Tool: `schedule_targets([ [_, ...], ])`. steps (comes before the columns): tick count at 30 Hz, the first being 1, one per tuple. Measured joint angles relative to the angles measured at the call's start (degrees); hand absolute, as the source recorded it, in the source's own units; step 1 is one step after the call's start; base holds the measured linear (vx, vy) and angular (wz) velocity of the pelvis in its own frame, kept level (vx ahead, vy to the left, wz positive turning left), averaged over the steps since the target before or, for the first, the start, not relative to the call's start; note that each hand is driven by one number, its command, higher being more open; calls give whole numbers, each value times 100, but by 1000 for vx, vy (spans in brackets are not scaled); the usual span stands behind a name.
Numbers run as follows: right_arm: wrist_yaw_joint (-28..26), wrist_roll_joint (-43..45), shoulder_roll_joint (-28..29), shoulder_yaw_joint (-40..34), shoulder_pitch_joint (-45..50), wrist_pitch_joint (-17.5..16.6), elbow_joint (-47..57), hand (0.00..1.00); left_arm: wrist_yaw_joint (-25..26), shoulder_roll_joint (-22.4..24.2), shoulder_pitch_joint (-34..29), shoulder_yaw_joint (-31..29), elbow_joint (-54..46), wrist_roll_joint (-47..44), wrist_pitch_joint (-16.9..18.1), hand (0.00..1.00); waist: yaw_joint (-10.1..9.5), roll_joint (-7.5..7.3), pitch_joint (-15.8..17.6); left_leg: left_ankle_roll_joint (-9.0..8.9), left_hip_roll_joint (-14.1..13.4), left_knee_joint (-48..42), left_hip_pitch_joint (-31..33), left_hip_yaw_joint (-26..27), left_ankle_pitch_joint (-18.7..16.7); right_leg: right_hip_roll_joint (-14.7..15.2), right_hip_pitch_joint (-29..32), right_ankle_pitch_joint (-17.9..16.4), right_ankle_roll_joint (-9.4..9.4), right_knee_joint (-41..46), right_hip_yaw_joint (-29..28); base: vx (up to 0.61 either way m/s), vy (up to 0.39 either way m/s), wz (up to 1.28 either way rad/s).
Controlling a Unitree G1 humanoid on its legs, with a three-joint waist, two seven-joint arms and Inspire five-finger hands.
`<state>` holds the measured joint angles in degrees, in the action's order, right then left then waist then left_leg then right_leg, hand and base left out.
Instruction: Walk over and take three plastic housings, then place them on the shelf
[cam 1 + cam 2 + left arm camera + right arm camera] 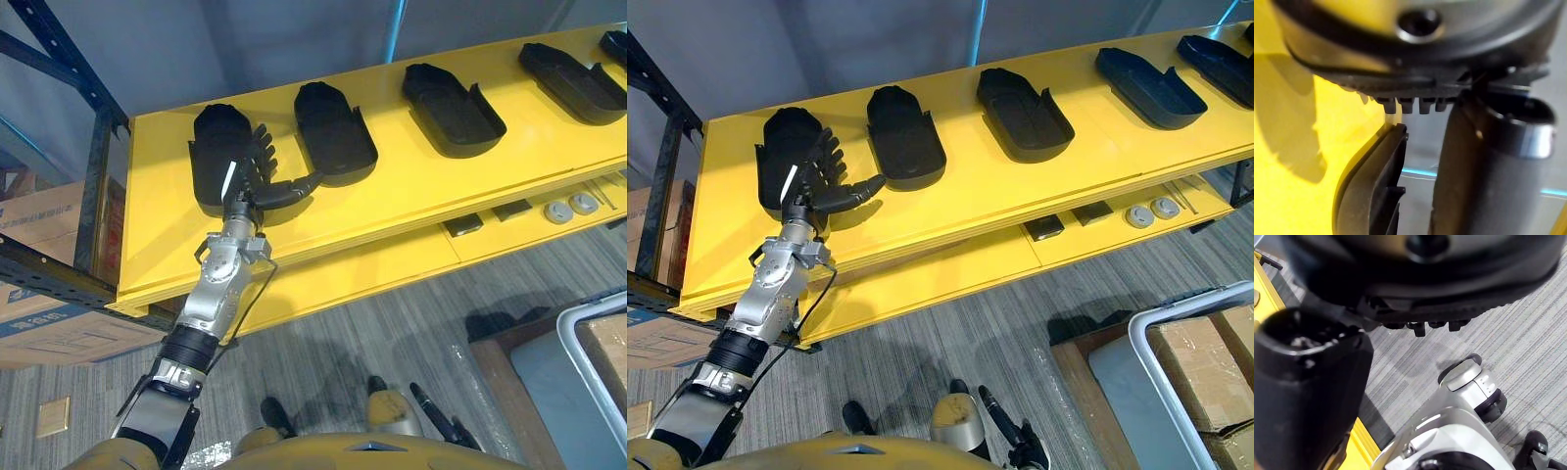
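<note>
Black moulded plastic housing (211, 132), endmost on the yellow bench (411, 186), lies under the left hand (250, 181), whose fingers are spread and grip nothing. Judged: none taken, three outstanding. Right hand (1308, 391) hangs relaxed.

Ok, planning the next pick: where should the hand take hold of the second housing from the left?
Probably pinch a raised side wall near the open end of the second housing, coming from above on the robot's side: it lies hollow-up, walls tallest there.

Bright even light, soft shadows
</note>
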<state>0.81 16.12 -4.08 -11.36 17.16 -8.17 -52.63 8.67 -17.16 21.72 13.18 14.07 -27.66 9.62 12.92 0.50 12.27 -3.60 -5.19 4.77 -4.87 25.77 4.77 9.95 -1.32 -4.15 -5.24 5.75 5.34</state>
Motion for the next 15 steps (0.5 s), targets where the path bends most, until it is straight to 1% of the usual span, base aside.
schedule_targets([
  [5,1,0,-5,34,0,0,0,100,129,1,-3,3,3,1,3,100,12,24,-8,0,0,0,0,0,0,-1,-3,2,-4,2,2,0,0,0],
  [15,10,0,-11,34,4,0,-6,100,608,33,-120,-8,4,34,18,100,49,60,-26,-2,-4,0,-50,-23,-2,0,-88,7,-9,-5,46,0,0,0],
])
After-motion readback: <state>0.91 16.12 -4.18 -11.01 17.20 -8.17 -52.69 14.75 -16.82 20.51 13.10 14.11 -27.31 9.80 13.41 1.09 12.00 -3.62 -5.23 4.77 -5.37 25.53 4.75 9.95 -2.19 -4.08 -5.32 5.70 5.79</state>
